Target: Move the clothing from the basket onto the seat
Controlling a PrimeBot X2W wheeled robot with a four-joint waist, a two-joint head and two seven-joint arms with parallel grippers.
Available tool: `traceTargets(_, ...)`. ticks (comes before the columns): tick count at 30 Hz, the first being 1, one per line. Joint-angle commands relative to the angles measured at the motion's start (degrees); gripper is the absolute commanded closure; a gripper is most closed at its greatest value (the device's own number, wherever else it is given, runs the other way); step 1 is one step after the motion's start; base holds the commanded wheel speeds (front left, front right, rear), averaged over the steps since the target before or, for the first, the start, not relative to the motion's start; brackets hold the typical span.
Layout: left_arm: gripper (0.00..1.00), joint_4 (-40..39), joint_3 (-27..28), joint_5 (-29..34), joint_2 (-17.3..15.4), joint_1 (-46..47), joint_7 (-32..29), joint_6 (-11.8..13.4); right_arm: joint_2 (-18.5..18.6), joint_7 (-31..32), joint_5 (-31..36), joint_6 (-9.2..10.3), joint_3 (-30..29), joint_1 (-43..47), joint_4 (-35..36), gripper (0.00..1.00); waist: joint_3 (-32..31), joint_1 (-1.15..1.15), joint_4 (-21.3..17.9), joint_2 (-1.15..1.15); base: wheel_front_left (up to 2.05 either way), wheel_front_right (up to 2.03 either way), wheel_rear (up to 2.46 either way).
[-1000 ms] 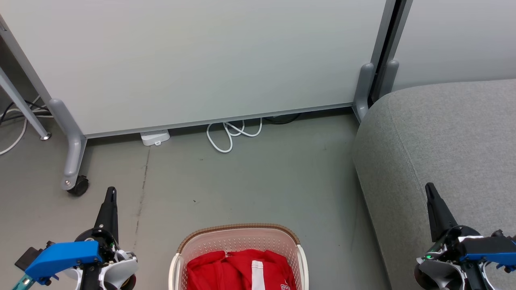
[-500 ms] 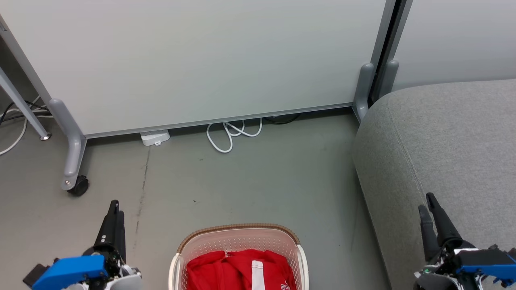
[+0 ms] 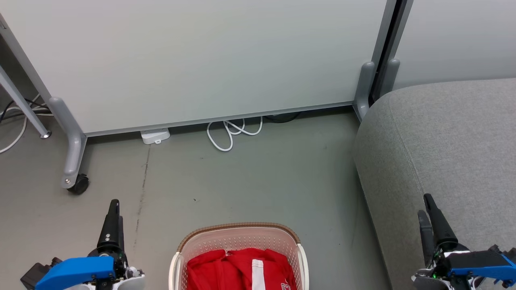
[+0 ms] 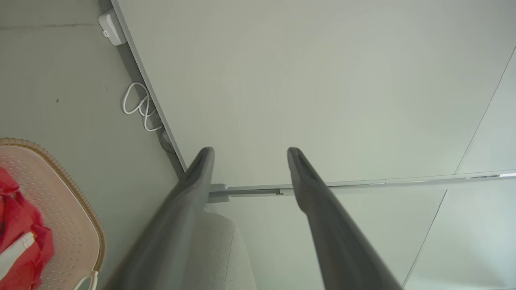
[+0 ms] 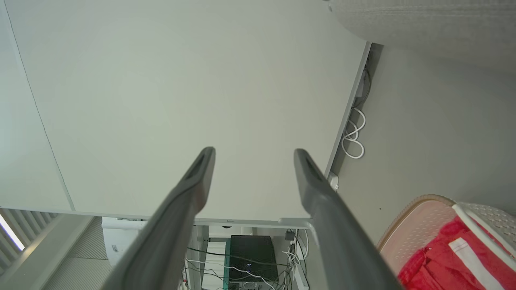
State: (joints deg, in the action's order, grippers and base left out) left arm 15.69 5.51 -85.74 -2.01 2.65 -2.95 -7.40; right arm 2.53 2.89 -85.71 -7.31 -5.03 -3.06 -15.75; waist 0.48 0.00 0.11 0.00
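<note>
Between your two pincers, low in the head view, the basket [image 3: 242, 226] stands on the floor [image 3: 262, 181] with the clothing [image 3: 234, 270] bunched inside it, red with a white stripe on top. Your left pincer [image 3: 114, 205] hovers over bare floor, with the basket to its right, near but apart. Its wrist view has its fingers [image 4: 193, 181] spread, the pale panel [image 4: 322, 80] showing through the gap, and the basket's brown rim and a fold of red at the lower left. Your right pincer [image 3: 424, 205] shows against the seat [image 3: 455, 133], near that cushion's left edge, with the basket to its left across a strip of floor. Its fingers [image 5: 318, 189] are likewise apart and grip nothing; basket and clothing sit at the lower right of that wrist view. Ahead of both pincers a white cable [image 3: 231, 135] loops on the floor at the panel's foot, and a caster [image 3: 78, 185] stands ahead of the left pincer.
</note>
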Motion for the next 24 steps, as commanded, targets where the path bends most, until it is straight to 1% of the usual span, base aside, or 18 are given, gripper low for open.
traceTargets(1,0.00,-1.52,-0.17,2.16,-0.52,2.04,0.61,-0.04,0.21,-0.60,1.90,-0.08,0.31,-1.35,1.34,0.00,0.04,0.00,0.02,0.00,0.00,0.00,0.00)
traceTargets(5,0.00,-2.33,-0.53,6.66,-0.56,2.21,1.62,0.01,0.22,-1.61,5.50,-0.08,1.06,-1.47,1.89,0.00,0.15,0.00,0.06,0.00,0.00,0.00,0.00)
traceTargets(9,0.00,-3.23,-1.22,11.56,-0.59,2.38,2.61,0.56,0.24,-2.60,9.75,-0.09,1.76,-1.55,2.50,0.00,0.24,0.00,0.09,0.00,0.00,0.00,0.00)
traceTargets(24,0.00,-5.40,-5.31,31.26,-0.70,2.86,5.93,3.97,0.29,-5.89,27.93,-0.13,3.68,-1.80,4.37,0.00,0.69,0.00,0.34,0.00,0.00,0.00,0.00)
